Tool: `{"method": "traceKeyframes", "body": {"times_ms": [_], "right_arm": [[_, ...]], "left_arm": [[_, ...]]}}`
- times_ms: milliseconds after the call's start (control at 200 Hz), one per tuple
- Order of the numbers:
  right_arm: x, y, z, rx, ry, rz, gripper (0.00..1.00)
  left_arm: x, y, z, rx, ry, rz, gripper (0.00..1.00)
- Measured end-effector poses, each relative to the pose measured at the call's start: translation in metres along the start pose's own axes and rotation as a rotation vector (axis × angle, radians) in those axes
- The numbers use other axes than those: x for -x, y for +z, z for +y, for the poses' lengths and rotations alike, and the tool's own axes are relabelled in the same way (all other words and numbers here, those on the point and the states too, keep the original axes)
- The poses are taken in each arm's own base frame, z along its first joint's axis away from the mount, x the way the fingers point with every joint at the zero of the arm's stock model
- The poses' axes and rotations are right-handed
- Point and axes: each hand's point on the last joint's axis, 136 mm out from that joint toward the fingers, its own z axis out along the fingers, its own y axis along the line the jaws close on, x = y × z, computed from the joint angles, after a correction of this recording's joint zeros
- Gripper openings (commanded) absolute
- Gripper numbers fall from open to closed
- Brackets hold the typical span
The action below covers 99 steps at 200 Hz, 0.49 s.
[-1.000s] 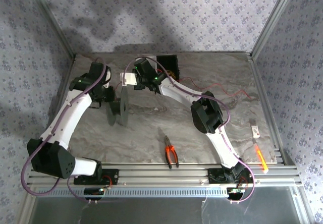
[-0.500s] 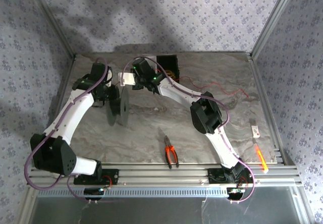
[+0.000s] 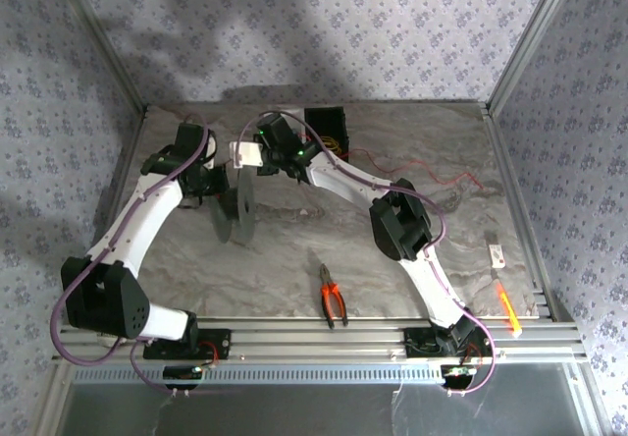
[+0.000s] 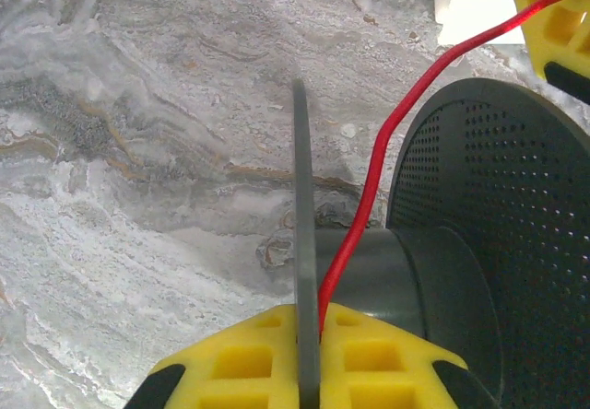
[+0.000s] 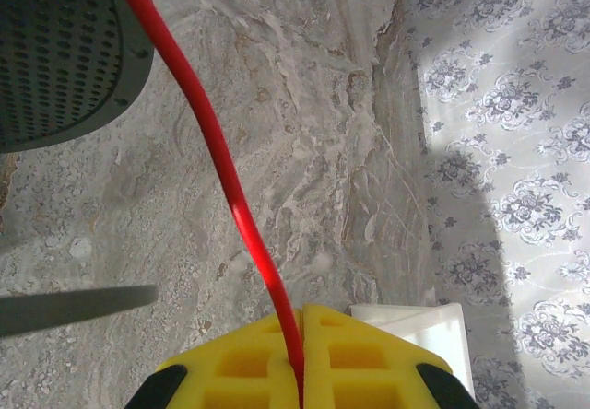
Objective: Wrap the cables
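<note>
A grey spool [image 3: 235, 206] stands on edge at the back left of the table. My left gripper [image 4: 309, 321] is shut on its thin near flange [image 4: 300, 197], with one red strand of the cables [image 4: 392, 142] pinched beside the flange. That strand climbs from the hub [image 4: 406, 266] to my right gripper [image 5: 300, 321], which is shut on the red cable [image 5: 217, 151] just above the spool. In the top view the left gripper [image 3: 218, 187] is at the spool's left and the right gripper [image 3: 259, 151] at its back. More thin cables [image 3: 432, 175] trail to the right.
A white block [image 3: 245, 154] sits beside the right gripper, and a black box [image 3: 327, 126] stands at the back wall. Orange-handled pliers [image 3: 333, 299] lie near the front rail. An orange tool [image 3: 507, 308] and a small white piece [image 3: 497, 253] lie at the front right.
My left gripper has moved in against the spool and shut on its flange and the red cable. The right arm holds its place with the cable.
</note>
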Motion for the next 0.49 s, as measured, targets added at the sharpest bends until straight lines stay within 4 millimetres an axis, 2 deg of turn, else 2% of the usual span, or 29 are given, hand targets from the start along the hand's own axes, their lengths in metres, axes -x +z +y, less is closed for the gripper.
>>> {"method": "traceKeyframes", "body": {"times_ms": [85,220,260,335,400,495], "right_arm": [[0.000,0.000,0.001,0.003,0.007,-0.003,0.00],[0.001,-0.001,0.005,0.034,0.040,-0.019,0.47],[0.003,-0.002,0.006,0.050,0.052,-0.031,0.57],[0.007,-0.007,0.008,0.082,0.089,-0.061,0.70],[0.013,-0.017,0.006,0.103,0.118,-0.088,0.77],[0.026,-0.045,-0.009,0.101,0.158,-0.141,0.85]], "left_arm": [[0.000,0.001,0.000,0.000,0.000,0.000,0.00],[0.001,0.001,0.000,0.000,0.007,0.002,0.00],[0.001,0.001,-0.001,0.000,0.010,0.001,0.00],[0.002,0.001,0.000,0.003,0.018,-0.001,0.00],[0.002,0.000,-0.001,0.006,0.031,-0.006,0.00],[0.003,-0.005,0.000,0.013,0.056,-0.020,0.00]]}}
